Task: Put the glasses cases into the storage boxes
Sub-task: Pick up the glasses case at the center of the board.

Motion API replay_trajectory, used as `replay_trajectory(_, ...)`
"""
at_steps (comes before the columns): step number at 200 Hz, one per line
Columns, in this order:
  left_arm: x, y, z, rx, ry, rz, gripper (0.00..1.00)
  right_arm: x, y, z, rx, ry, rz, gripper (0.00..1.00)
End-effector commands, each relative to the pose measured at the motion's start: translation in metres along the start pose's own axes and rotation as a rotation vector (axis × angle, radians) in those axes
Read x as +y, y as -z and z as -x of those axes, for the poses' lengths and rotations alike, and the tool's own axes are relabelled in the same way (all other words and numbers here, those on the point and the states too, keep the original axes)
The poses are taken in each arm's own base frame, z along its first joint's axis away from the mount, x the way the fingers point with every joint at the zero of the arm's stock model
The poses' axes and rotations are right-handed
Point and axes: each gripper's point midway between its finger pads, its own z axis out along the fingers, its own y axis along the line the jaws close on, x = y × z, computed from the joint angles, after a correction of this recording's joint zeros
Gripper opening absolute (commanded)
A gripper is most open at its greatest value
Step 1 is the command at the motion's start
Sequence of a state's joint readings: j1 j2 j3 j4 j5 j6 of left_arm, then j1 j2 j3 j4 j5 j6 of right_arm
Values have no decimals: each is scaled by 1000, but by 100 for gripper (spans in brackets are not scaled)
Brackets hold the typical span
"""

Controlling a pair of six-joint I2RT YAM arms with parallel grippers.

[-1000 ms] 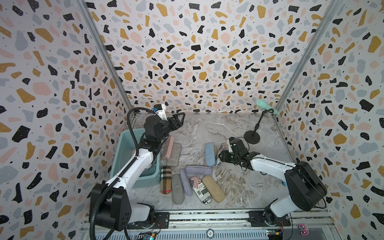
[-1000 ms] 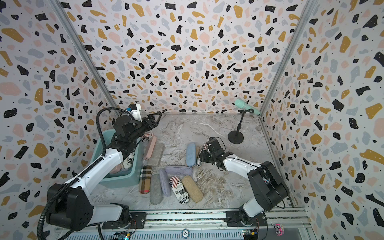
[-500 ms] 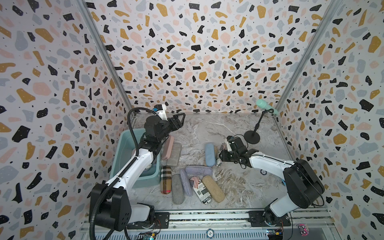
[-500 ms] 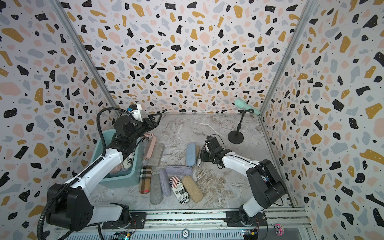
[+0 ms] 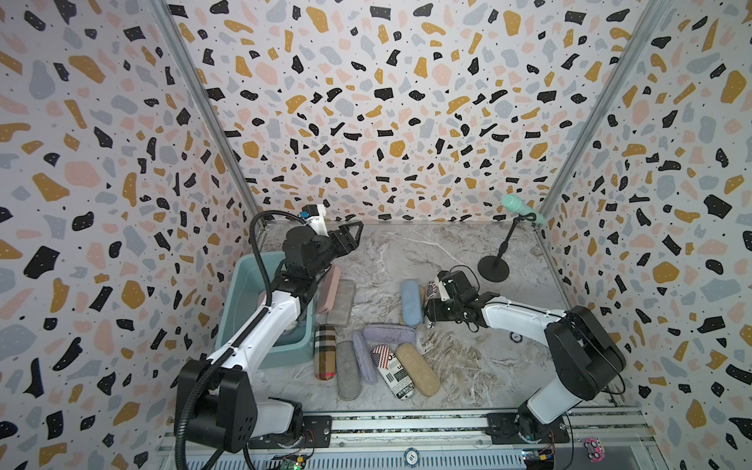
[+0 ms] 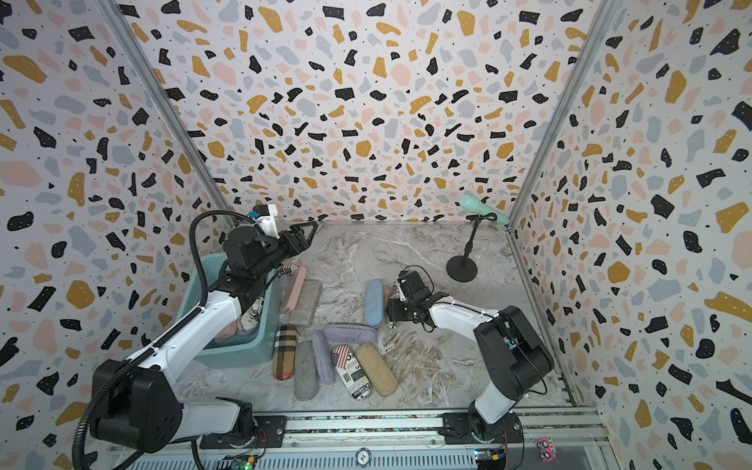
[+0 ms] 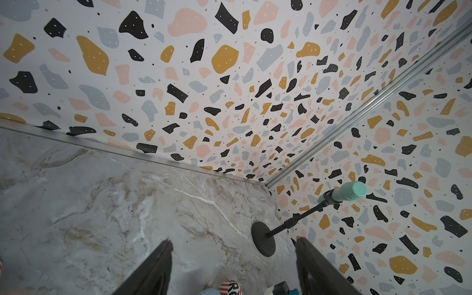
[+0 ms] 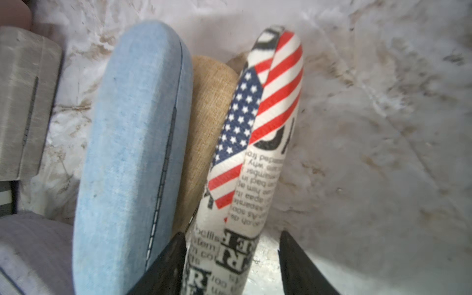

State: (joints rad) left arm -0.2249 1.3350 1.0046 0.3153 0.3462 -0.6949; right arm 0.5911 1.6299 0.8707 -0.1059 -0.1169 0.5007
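Loosely inside right gripper [image 8: 230,236], newsprint case [image 8: 258,163]

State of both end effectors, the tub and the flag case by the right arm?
left end effector: open, empty, off the table.
right end effector: open, straddling the flag case, gap on one side.
flag case: closed, on edge, leaning on tan case.
tub: upright, some cases inside.
light blue case: closed, on the table.

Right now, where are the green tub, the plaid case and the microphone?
teal tub [image 5: 291,355]: in a top view, on its front wall.
plaid case [image 5: 325,352]: in a top view, mid-body.
microphone [image 5: 522,209]: in a top view, on its mint body.
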Motion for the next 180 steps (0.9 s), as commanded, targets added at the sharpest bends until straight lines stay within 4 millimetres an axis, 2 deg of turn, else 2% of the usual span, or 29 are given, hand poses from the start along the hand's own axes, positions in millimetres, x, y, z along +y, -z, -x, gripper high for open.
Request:
replay_trajectory(1,-15,5,11,-36,-34,-37,77,0,0,0,6,-13,-27,59)
replay_trajectory(38,-17,6,12,-39,-35,-44,77,-2,1,3,-10,-6,-51,48)
replay_trajectory(66,-17,7,13,-40,-36,-44,77,-3,11,10,-57,13,-74,40)
replay_trajectory(134,-17,0,2,-12,-33,-46,77,6,41,33,-170,62,-57,35)
replay_trajectory(163,-22,-9,-14,33,-31,-62,79,21,66,54,-261,89,-24,35)
replay_trajectory(180,-31,-17,-32,85,-27,-91,83,41,84,67,-325,130,5,35)
